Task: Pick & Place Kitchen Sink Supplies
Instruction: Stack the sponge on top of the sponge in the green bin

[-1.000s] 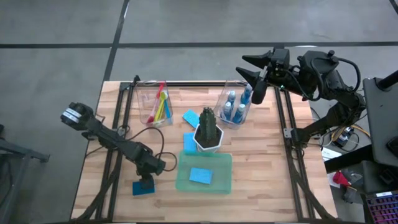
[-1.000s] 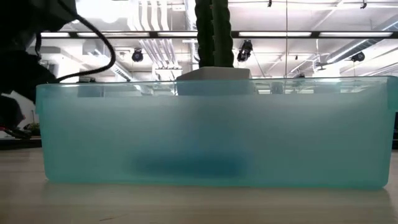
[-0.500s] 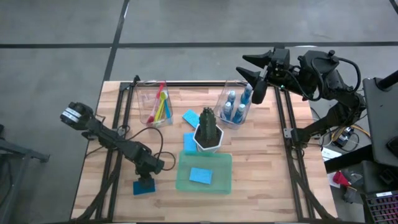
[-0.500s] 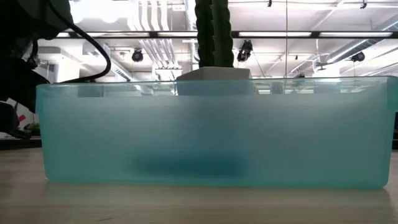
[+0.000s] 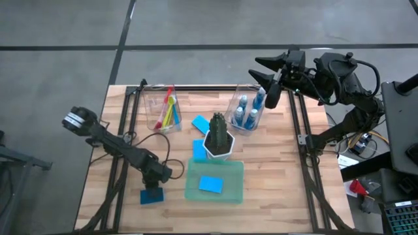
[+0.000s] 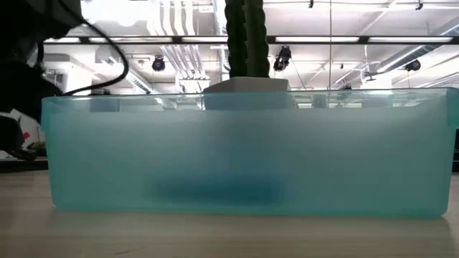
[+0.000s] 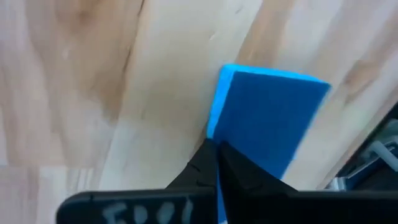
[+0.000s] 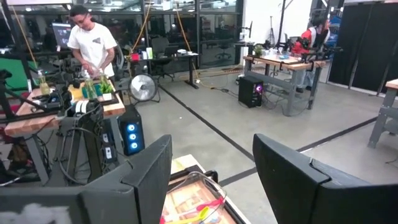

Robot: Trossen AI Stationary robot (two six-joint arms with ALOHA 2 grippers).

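Observation:
A flat blue sponge [image 5: 151, 196] lies on the wooden table near its front left corner. My left gripper [image 5: 155, 187] stands over the sponge's far edge, shut on it. A second sponge [image 5: 209, 185] lies in the green tray [image 5: 193, 189]. Two more sponges [image 5: 200, 122] [image 5: 198, 149] lie on the table beside the potted plant [image 5: 219, 136]. Coloured brushes [image 5: 170, 111] stand in one clear bin and blue-liquid bottles [image 5: 247, 112] in another. My right gripper [image 5: 268, 77] hangs open above the far right edge, holding nothing. My left gripper pinches the sponge's edge [image 7: 219, 140] between its two fingers [image 7: 199, 168], which come from above and point down. A sliver of blue shows between the closed fingers. The rest of the sponge [image 7: 267, 124] lies flat on the table.
The translucent green tray [image 6: 244, 150] fills the low view, with the plant [image 6: 246, 36] behind it. Black frame rails [image 5: 124, 156] run along both table sides. Bare wood lies between the held sponge and the tray. A person [image 8: 90, 43] works at a bench in the room beyond.

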